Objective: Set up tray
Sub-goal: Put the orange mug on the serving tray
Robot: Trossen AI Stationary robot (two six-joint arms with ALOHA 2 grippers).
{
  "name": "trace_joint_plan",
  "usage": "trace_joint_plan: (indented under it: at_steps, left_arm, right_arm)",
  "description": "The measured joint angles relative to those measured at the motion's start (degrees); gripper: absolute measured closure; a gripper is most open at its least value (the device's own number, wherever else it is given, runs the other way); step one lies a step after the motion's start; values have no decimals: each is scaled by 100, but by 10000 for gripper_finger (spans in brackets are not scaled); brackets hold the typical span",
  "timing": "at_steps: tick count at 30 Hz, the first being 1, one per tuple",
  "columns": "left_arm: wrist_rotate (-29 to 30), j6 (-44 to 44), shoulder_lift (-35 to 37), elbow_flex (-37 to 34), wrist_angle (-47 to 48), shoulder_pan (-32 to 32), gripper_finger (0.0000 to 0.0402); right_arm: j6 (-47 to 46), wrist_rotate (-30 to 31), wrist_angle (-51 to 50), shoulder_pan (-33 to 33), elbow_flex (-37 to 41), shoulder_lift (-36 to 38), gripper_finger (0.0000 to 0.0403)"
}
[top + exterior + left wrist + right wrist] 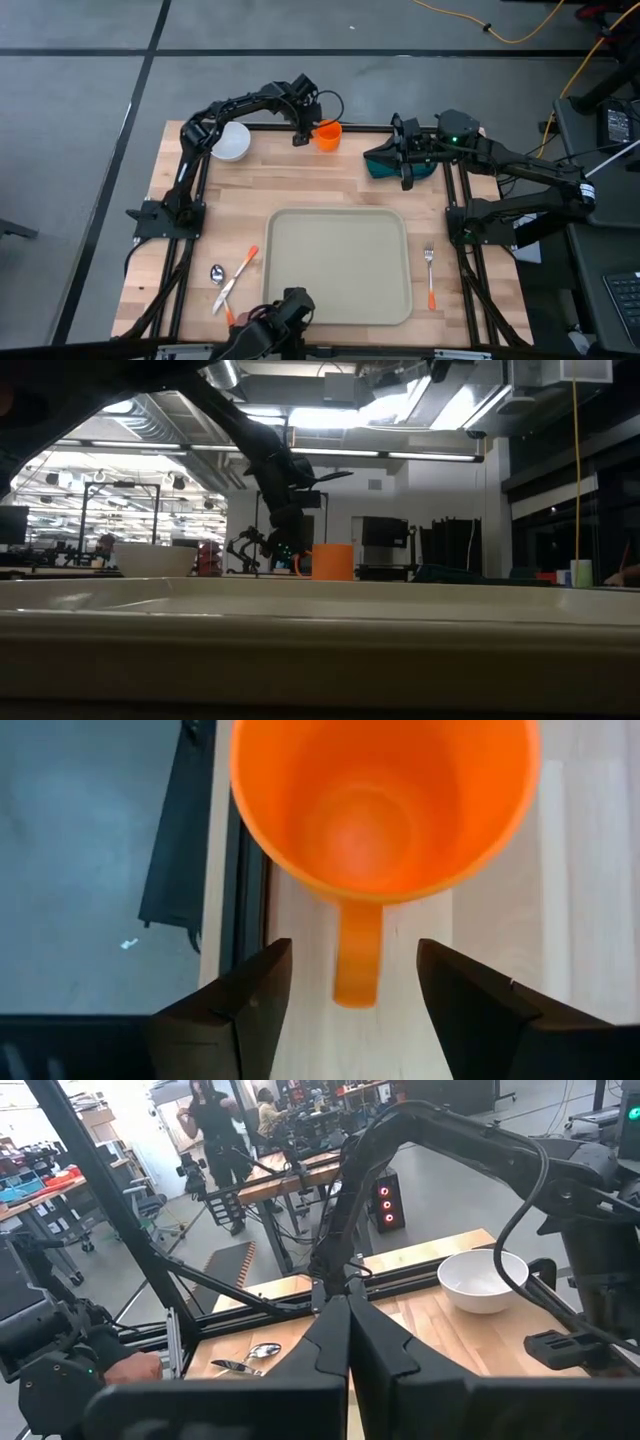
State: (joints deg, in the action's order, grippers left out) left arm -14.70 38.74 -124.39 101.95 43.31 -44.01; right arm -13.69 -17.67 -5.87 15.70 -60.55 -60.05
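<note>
so nearest the front edge of the table you've got the tray (340, 265), big cream rectangle sitting flat in the middle of the wood, nothing on it yet. cutlery is parked either side: a spoon (217, 272) and an orange-handled knife (236, 278) just off its left rim, a fork (430, 275) just off the right one. all untouched.

further back is where the action is. the left gripper (299, 135) is up at the far edge, right beside the orange mug (328, 133). in the left wrist view the mug (385, 805) is seen from above and its handle (356, 952) sits between the two fingers (240, 1005), which are spread wide with daylight on both sides of the handle. so open, not holding anything yet. my read is it's lining up to pinch that handle.

tips if i were driving: the handle looks roughly centred, maybe a hair closer to one finger, so i'd nudge sideways before closing or the mug will twist as the first pad lands. go low enough to catch the meat of the handle, not just its tip. the mug is close to the table's back edge and the frame rail, so lift straight up before swinging toward the tray.

the white bowl (232, 141) is near the left arm's elbow, watch that on the swing.

right gripper (406, 160) is over the teal cloth (382, 163) at the far right, fingers pressed together, apparently just waiting.
</note>
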Motion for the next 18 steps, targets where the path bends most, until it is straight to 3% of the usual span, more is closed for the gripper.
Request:
trace_joint_plan:
  at_steps: [6, 9, 13, 18]
  left_arm:
    - [47, -52, -74, 0, 45, 0, 211]
    - [49, -50, -80, -2, 32, 0, 263]
    - [5, -60, -80, 0, -28, -4, 363]
    - [-35, -61, -77, 0, 55, -13, 365]
  right_arm:
    - [47, 2, -1, 0, 0, 0, 397]
    - [57, 2, 0, 0, 0, 0, 397]
    - [76, 2, 0, 0, 0, 0, 397]
    - [206, 4, 0, 0, 0, 0, 397]
